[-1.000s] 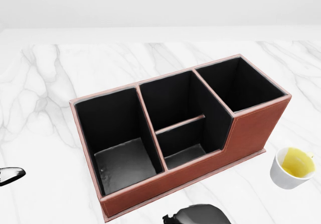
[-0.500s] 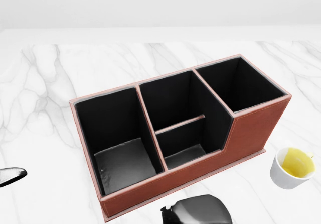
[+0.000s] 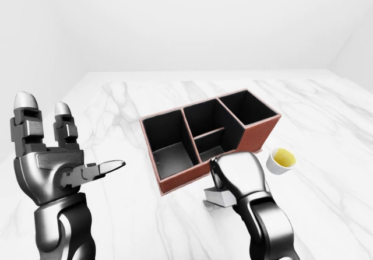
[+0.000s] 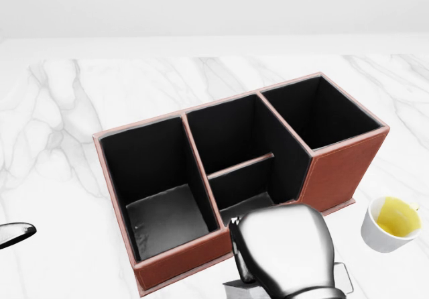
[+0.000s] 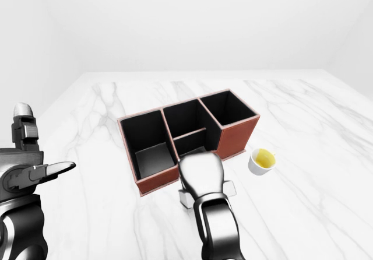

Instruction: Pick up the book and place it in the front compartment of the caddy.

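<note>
Right hand (image 3: 238, 172), lower centre of the left-eye view: seen from the back, its fingers hidden beneath it; whether they close on anything cannot be told. Book (image 3: 220, 197): a pale slab, protruding from directly under this hand; whether it is raised off the marble table (image 3: 326, 126) or rests there cannot be told; no title or writing legible. Left hand (image 3: 49, 155), well to the left of the right hand: raised upright, fingers (image 3: 26, 123) spread and extended, holding nothing. Caddy (image 3: 175, 179): brown with black lining, just beyond the right hand, its compartments holding nothing; no label visible. Cup (image 3: 281, 160): white, with yellow contents, to the right of the right hand, near the caddy's right end.
</note>
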Tool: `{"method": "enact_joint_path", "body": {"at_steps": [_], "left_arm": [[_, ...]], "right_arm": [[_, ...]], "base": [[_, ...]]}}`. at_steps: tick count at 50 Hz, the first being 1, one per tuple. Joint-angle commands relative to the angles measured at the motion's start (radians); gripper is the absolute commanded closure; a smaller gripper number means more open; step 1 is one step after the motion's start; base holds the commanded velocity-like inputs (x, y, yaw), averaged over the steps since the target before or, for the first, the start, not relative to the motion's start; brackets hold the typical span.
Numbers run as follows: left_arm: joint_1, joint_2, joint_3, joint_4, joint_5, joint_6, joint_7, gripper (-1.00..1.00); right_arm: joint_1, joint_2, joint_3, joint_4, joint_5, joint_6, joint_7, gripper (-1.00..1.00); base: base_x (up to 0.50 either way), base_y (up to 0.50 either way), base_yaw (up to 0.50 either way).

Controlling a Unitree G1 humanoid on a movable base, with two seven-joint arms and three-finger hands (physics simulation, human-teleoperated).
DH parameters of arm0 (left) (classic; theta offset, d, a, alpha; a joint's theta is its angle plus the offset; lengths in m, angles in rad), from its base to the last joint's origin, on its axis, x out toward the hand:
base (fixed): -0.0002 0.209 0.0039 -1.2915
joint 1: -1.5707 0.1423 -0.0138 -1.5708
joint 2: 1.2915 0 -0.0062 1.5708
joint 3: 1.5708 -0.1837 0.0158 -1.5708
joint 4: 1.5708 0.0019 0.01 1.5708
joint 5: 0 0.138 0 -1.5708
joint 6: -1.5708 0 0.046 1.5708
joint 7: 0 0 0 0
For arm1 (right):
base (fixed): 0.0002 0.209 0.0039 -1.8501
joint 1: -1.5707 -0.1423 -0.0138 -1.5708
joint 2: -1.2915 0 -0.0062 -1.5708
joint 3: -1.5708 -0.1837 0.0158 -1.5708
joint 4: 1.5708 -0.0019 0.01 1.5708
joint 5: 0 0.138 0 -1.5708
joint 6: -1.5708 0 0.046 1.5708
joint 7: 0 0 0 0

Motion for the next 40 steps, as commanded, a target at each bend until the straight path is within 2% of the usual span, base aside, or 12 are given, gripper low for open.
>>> {"method": "enact_joint_path", "body": {"at_steps": [1, 10, 22, 33, 40], "left_arm": [[-0.007, -0.002, -0.009, 0.03, 0.012, 0.0, 0.007, -1.0], [-0.008, 0.0, -0.007, 0.029, 0.011, 0.0, 0.008, -1.0], [-0.006, -0.002, -0.01, 0.027, 0.014, 0.0, 0.008, -1.0], [-0.012, 0.004, -0.005, 0.004, 0.004, 0.0, 0.021, -1.0], [-0.016, 0.004, -0.001, 0.007, 0.004, 0.0, 0.02, -1.0]], "right_arm": [[-0.055, 0.064, 0.049, -0.059, -0.115, 0.0, 0.0, 1.0], [-0.086, 0.108, 0.123, -0.107, -0.219, 0.0, 0.0, 1.0], [-0.185, 0.212, 0.028, -0.174, -0.226, 0.0, 0.0, 1.0], [-0.249, 0.277, -0.002, -0.19, -0.226, 0.0, 0.0, 1.0], [-0.287, 0.282, -0.032, -0.184, -0.226, 0.0, 0.0, 1.0]], "base": [[0.0, 0.0, 0.0], [0.0, 0.0, 0.0], [0.0, 0.0, 0.0], [0.0, 0.0, 0.0], [0.0, 0.0, 0.0]]}}
